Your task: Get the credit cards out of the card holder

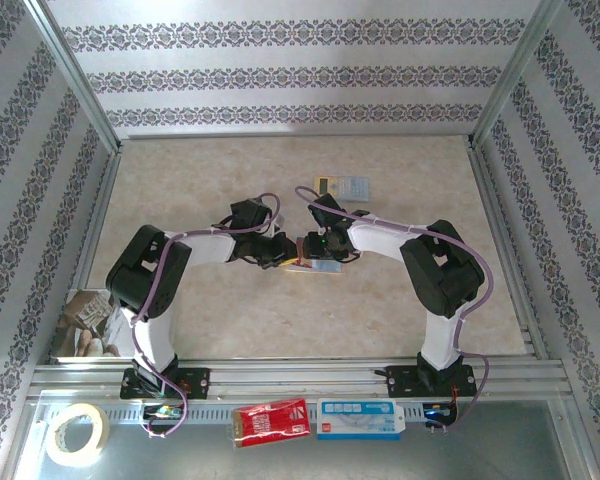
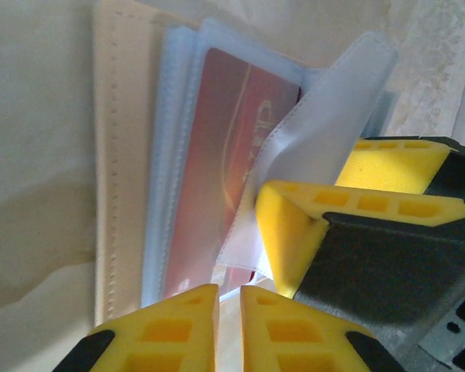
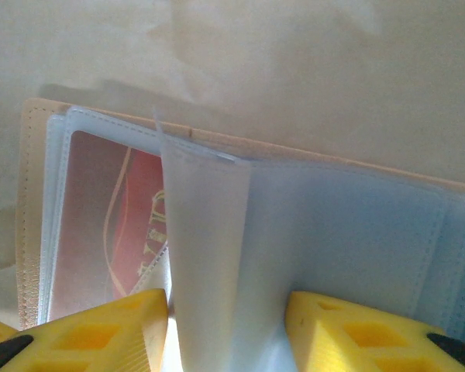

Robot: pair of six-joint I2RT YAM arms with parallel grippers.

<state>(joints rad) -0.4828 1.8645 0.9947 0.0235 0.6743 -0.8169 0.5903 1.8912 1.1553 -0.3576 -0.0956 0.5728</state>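
Note:
The card holder [image 1: 316, 265] lies open at mid-table, with a tan cover [image 2: 118, 155] and pale blue-grey inside [image 3: 356, 232]. A dark red credit card [image 2: 217, 147] [image 3: 112, 225] sits inside a clear sleeve. The gold-tan card is hidden. My left gripper [image 1: 292, 256] [image 2: 229, 298] is at the near edge of that sleeve, its fingers almost together. I cannot tell whether they pinch anything. My right gripper [image 1: 325, 248] [image 3: 226, 304] is open over the holder. One clear sleeve leaf [image 3: 209, 256] stands upright between its fingers [image 2: 291, 232].
A yellow and pale-blue flat device [image 1: 342, 187] lies behind the holder. On the front ledge are a tape roll [image 1: 77, 432], a red packet [image 1: 270, 420] and a blue-white box [image 1: 360, 418]. A crumpled item [image 1: 85, 312] lies at the left edge. Patterned walls enclose the table.

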